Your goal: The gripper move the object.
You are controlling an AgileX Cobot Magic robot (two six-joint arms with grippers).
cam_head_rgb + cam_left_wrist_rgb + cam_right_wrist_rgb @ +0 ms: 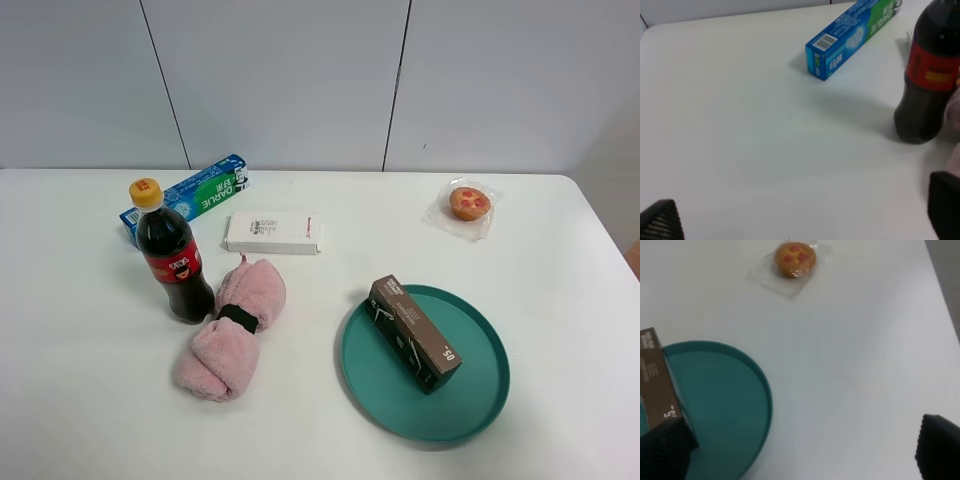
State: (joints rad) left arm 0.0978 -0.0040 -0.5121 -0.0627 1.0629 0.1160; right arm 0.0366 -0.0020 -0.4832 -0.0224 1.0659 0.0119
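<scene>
The long dark brown carton with small white print lies diagonally on a teal plate at the front right of the table. It also shows at the edge of the right wrist view. My right gripper is open and empty, well above the table, with one fingertip overlapping the carton's end only in the wrist view. My left gripper is open and empty above bare table, near a cola bottle. Neither arm shows in the exterior high view.
A cola bottle, a rolled pink towel, a flat white box and a blue-green toothpaste carton stand on the left half. A wrapped muffin lies at the back right. The table's right edge is near.
</scene>
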